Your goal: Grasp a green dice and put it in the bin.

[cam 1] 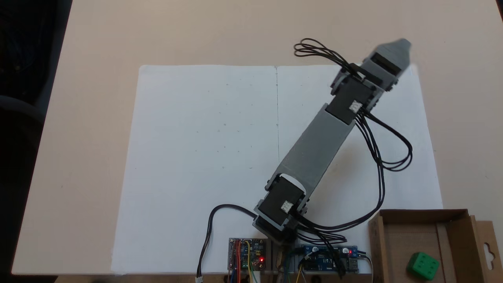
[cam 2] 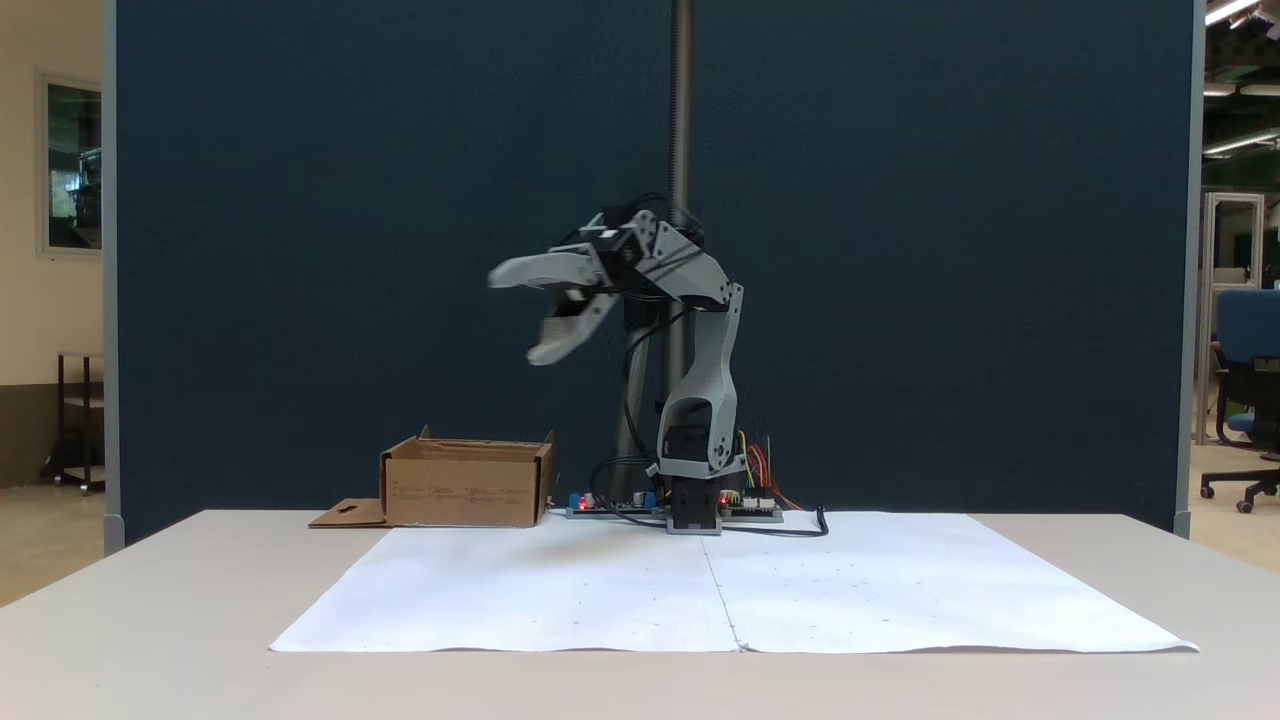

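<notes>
Green dice lies inside bin, so delivery looks complete. End effector raised high, well apart from bin, jaws spread and empty, consistent with release overhead.

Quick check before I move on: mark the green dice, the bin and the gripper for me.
green dice [cam 1: 423, 266], a fixed view, its pipped top face.
bin [cam 2: 465, 488], a fixed view, its front cardboard wall.
gripper [cam 2: 522, 315], a fixed view, midway between its spread fingertips.

Paper: bare, open to pass.
Bin: walls upright, top open.
Boards: cables clutter the base edge.
Gripper: high above table.
</notes>
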Tool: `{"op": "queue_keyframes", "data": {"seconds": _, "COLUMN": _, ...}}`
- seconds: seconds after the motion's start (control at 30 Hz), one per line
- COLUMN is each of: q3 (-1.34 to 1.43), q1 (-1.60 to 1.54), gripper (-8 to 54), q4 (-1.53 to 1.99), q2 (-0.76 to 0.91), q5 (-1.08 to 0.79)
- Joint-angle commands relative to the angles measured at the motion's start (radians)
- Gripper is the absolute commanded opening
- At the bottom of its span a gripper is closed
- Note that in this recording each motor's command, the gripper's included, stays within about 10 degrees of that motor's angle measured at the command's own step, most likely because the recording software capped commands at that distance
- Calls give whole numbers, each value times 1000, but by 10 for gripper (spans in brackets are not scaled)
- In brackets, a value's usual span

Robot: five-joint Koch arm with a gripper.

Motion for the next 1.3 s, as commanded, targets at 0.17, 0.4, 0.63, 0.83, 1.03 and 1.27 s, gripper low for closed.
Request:
{"op": "queue_keyframes", "data": {"seconds": 0.17, "q3": -49, "q1": -278, "gripper": 445, "q4": -132, "q2": 20, "q5": 51}}
{"op": "queue_keyframes", "data": {"seconds": 0.4, "q3": 74, "q1": -454, "gripper": 454, "q4": -242, "q2": 67, "q5": 55}}
{"op": "queue_keyframes", "data": {"seconds": 0.63, "q3": 489, "q1": -466, "gripper": 449, "q4": -484, "q2": 225, "q5": 52}}
{"op": "queue_keyframes", "data": {"seconds": 0.83, "q3": 796, "q1": -463, "gripper": 446, "q4": -684, "q2": 414, "q5": 49}}
{"op": "queue_keyframes", "data": {"seconds": 1.03, "q3": 1049, "q1": -466, "gripper": 439, "q4": -876, "q2": 518, "q5": 34}}
{"op": "queue_keyframes", "data": {"seconds": 1.27, "q3": 1278, "q1": -480, "gripper": 439, "q4": -1095, "q2": 551, "q5": -29}}
